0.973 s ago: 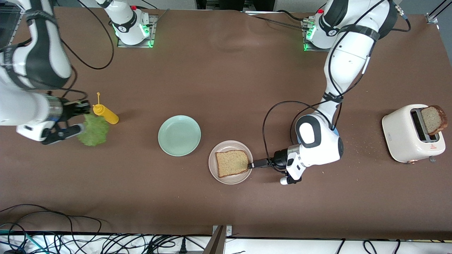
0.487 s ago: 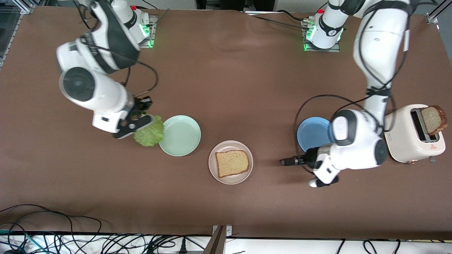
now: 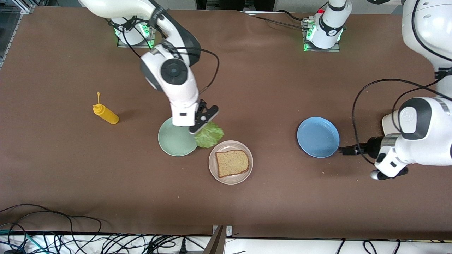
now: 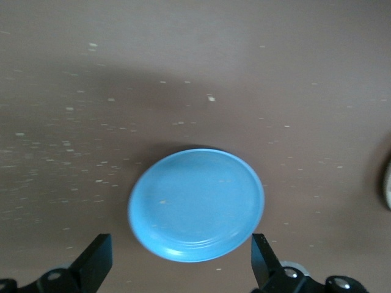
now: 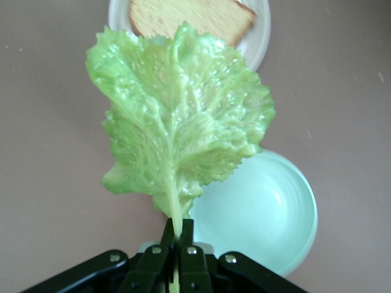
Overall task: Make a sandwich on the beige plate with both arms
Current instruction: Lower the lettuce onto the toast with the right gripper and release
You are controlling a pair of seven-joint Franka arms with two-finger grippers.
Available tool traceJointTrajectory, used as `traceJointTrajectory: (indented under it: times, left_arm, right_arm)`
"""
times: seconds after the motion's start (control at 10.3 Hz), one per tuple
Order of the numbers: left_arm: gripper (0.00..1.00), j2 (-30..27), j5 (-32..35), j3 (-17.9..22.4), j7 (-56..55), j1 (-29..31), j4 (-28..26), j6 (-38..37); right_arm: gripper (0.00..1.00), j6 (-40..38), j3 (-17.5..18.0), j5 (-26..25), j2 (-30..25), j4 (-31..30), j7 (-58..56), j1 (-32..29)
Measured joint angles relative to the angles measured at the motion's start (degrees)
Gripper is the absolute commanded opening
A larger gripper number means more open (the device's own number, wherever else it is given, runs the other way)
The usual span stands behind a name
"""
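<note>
R gripper point(image 5: 178, 241) pinches lettuce leaf point(image 3: 209, 134) by its stem, up over mint green plate point(image 3: 171, 143) edge, just beside beige plate point(image 3: 230, 176). Bread slice point(image 3: 232, 163) lies on beige plate. L gripper point(image 4: 180, 268) spread wide, empty, by blue plate point(image 3: 317, 137).

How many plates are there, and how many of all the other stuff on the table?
Plates: 3 — beige plate, mint green plate, blue plate
Bread slices: 2 — one on the beige plate, one in the toaster
Lettuce leaves: 1 — pinched in the right end effector, lettuce leaf
Yellow squeeze bottles: 1 — yellow bottle
Toasters: 1 — white toaster
Total: 8
</note>
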Motion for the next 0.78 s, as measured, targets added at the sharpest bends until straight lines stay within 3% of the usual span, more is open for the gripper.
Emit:
traceJointTrajectory:
  times: [0.19,0.39,0.78]
  left_arm:
    - [1.00,-1.78,6.84,0.05,-0.26,0.70,-0.04,-0.50]
    - [1.00,-3.14,7.90,0.10,-0.26,2.71,-0.06,-1.05]
    - [1.00,-3.39,9.11,-0.03,-0.33,3.90,-0.02,-1.08]
  right_arm:
    - [0.00,6.76,-0.08,-5.05,4.14,0.05,-0.38,1.01]
    - [0.00,12.29,-0.55,-6.69,6.81,0.46,-2.07,0.97]
    - [0.00,18.09,-0.87,-7.31,16.00,10.07,-5.09,1.10]
